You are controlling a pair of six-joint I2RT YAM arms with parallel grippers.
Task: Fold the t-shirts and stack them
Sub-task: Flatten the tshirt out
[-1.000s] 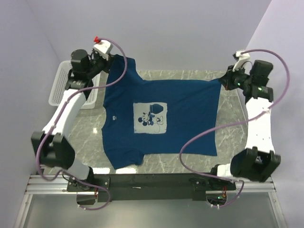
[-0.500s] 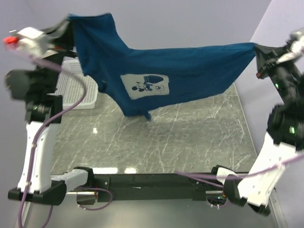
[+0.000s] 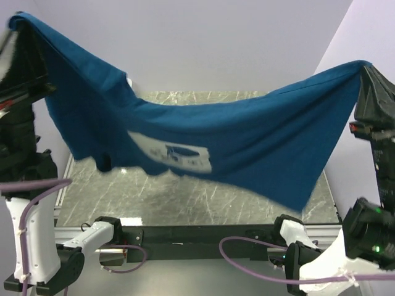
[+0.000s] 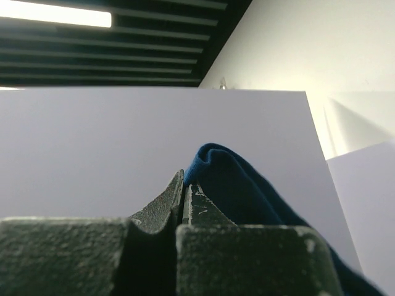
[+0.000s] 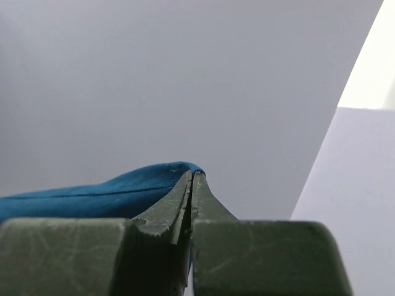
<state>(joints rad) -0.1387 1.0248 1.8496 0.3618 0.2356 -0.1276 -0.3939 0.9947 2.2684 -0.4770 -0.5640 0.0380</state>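
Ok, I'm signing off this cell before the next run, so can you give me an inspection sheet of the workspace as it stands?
Surface: grey marbled table; only its near part shows below the shirt.
Job's things: one navy t-shirt, held up in the air, sagging between the two grippers; pale print towards the top camera.
Clutter: nothing seen.
Grippers: left gripper shut on one end of the shirt; right gripper shut on the other end.
Cables: purple cables hang loose along the arms and bases.
Surroundings: plain pale walls behind and to the sides.
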